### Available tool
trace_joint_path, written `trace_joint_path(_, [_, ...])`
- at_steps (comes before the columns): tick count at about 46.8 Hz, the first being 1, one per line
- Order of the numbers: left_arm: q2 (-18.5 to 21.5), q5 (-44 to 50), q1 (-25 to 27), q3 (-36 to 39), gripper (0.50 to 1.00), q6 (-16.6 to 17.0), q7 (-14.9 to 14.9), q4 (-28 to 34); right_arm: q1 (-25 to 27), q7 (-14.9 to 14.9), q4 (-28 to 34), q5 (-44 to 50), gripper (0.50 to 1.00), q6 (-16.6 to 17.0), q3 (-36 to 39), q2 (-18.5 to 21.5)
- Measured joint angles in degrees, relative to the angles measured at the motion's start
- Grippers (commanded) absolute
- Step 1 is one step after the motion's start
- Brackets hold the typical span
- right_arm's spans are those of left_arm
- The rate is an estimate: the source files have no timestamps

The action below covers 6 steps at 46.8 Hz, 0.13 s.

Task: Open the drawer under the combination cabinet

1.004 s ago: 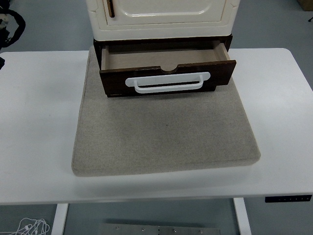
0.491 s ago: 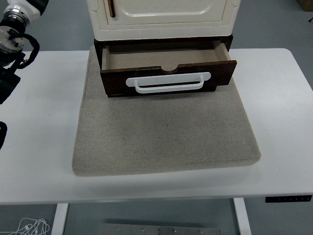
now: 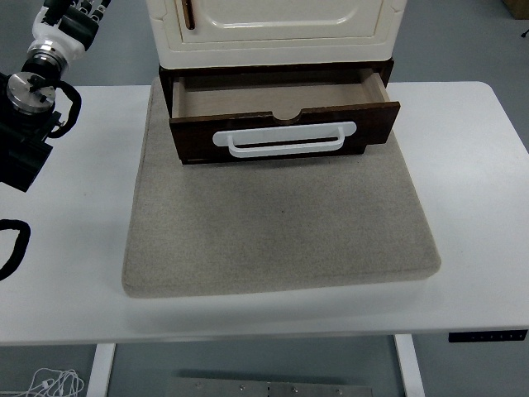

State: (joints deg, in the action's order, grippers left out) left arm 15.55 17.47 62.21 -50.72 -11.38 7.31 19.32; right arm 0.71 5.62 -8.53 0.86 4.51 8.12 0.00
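the white table [image 3: 479, 207] fills most of the view, its near edge running across the bottom. on it lies a large beige felt mat [image 3: 281, 231], roughly square, reaching from under the cabinet toward the near edge. at the far end of the mat stands the combination cabinet [image 3: 277, 29], cream-coloured on top with a panelled door and a dark vertical door handle [image 3: 188, 12], and a dark brown base beneath. only its lower part shows; the rest is cut off by the top of the picture.

the drawer [image 3: 281, 107] sits in that brown base, directly under the cream section, and it is pulled out toward the near side so that its bare, light-brown inside is visible. its dark front panel hangs out over the mat, the left end a little farther out than the right. a white bar handle [image 3: 283, 138] runs across the front panel.

the left arm [image 3: 29, 107] comes in at the upper left, black with a silver joint, over the table's left part and well apart from the drawer. the left hand [image 3: 70, 21] is at the top left corner, partly cut off by the edge, its fingers open. nothing touches the drawer handle.
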Motion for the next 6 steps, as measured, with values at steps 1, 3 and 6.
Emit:
trace_joint_path(1, [-0.2,0.1,0.0,0.0,1.000,0.0,0.0,-0.1,0.0,0.0,0.0,0.0,0.928,0.0,0.0,0.0])
trace_joint_path(3, [-0.8,0.2,-0.4,0.0,1.000,0.0,-0.1,-0.2,0.0,0.0,0.0,0.0,0.928,0.0,0.1,0.0])
trace_joint_path(6, [-1.4,0.2,-0.8,0.0,1.000,0.0,-0.2,-0.5,0.0,0.0,0.0,0.0,0.928,0.1,0.1,0.0])
